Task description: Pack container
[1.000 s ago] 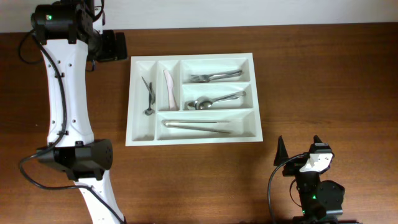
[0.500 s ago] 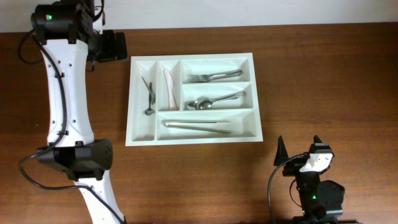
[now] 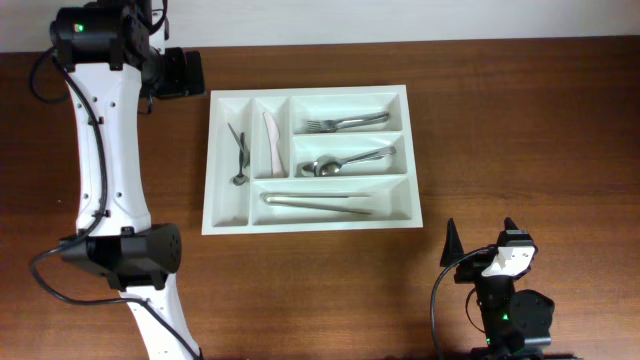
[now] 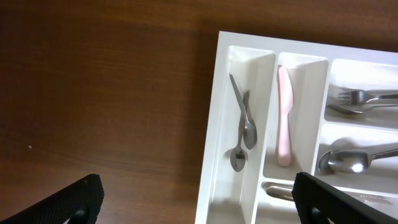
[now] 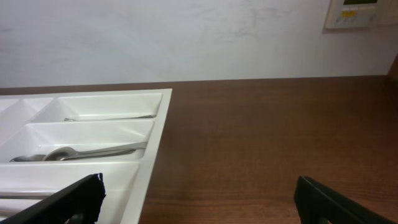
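Observation:
The white container (image 3: 308, 226) lies in the middle of the table. Its two narrow compartments hold small spoons (image 3: 239, 155) and a pale pink knife (image 3: 270, 143). The long ones hold forks (image 3: 345, 123), large spoons (image 3: 345, 162) and metal knives (image 3: 315, 203). My left gripper (image 4: 202, 205) is open and empty above the container's left rim (image 4: 211, 124), with the small spoons (image 4: 242, 130) and pink knife (image 4: 284, 118) below it. My right gripper (image 3: 481, 240) is open and empty, low by the table's front right; its view (image 5: 199, 205) shows the container's right wall (image 5: 152, 143).
The left arm's white links (image 3: 105, 150) stretch along the table's left side, from its base (image 3: 125, 258) to the far left corner. A white wall (image 5: 186, 37) with a small wall panel (image 5: 360, 12) stands behind the table. Bare wood (image 3: 520, 130) lies right of the container.

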Available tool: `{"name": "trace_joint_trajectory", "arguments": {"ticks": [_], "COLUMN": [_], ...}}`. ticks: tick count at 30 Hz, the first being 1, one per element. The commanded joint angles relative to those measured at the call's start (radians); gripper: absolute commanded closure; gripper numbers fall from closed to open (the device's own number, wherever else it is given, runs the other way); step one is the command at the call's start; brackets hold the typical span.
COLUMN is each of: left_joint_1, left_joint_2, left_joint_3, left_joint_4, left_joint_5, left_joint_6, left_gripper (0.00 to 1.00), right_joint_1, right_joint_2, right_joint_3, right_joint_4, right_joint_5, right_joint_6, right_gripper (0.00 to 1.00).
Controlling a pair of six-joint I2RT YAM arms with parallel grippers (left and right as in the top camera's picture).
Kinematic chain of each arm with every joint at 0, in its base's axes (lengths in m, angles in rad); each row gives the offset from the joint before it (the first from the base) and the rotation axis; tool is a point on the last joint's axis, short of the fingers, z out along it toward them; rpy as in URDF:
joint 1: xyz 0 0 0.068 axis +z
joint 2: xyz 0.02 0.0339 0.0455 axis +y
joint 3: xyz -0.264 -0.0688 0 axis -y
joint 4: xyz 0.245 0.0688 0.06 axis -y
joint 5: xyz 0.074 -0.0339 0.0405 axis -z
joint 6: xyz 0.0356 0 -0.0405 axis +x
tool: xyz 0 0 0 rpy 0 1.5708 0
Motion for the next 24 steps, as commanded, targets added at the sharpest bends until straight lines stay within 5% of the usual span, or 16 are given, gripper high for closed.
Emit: {"name": "trace_joint_trajectory", "arguments": {"ticks": [1, 11, 24], "left_joint_1": [-0.001, -0.003, -0.008], "left_joint_2": [-0.014, -0.198, -0.188], "left_joint_3": [0.009, 0.014, 0.235], "left_joint_4": [0.013, 0.203, 0.009], "left_joint_5": [0.019, 0.151, 0.107], "left_joint_6": [-0.006, -0.123, -0.159], "left_gripper": [0.01, 0.01, 0.01], "right_joint_1": [0.01, 0.01, 0.01], "right_joint_2": [-0.01, -0.01, -0.01], "right_joint_3": [-0.011, -0.011, -0.011], "right_joint_4": [0.004, 0.004, 0.003], "right_joint_5": [-0.005, -0.005, -0.005], "right_joint_6": [-0.011, -0.011, -0.011], "right_gripper": [0.01, 0.01, 0.01]}}
